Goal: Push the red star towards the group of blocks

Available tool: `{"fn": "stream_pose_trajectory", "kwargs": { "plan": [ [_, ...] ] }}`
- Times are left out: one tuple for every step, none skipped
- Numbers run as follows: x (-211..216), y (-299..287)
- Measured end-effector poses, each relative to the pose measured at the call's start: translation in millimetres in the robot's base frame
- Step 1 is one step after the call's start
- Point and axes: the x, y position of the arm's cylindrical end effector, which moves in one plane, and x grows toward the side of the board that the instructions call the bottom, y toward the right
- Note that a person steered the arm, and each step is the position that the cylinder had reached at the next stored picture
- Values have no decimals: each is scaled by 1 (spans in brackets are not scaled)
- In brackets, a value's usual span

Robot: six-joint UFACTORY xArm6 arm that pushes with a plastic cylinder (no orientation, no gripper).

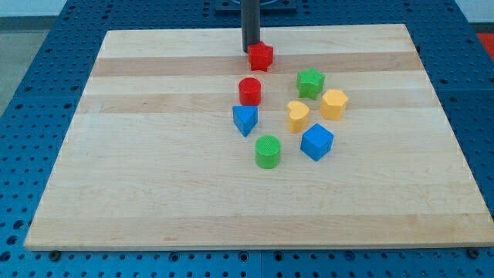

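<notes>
The red star (262,56) lies near the view's top centre of the wooden board (154,177). My tip (251,51) stands at the star's upper left side, touching or nearly touching it. Below the star is the group: a red cylinder (249,91), a blue triangular block (245,120), a green cylinder (268,151), a blue cube (316,142), a yellow heart (298,115), a yellow hexagonal block (334,103) and a green star (310,83). The red cylinder is the nearest of them to the red star.
The board rests on a blue perforated table (38,62). The arm's dark base (255,6) shows at the view's top edge.
</notes>
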Motion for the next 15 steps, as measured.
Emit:
{"fn": "stream_pose_trajectory", "kwargs": {
  "plan": [
    [3, 0],
    [11, 2],
    [21, 2],
    [27, 2],
    [30, 2],
    [32, 2],
    [33, 4],
    [36, 8],
    [38, 9],
    [45, 9],
    [53, 9],
    [62, 10],
    [68, 12],
    [72, 15],
    [74, 15]
  ]
}}
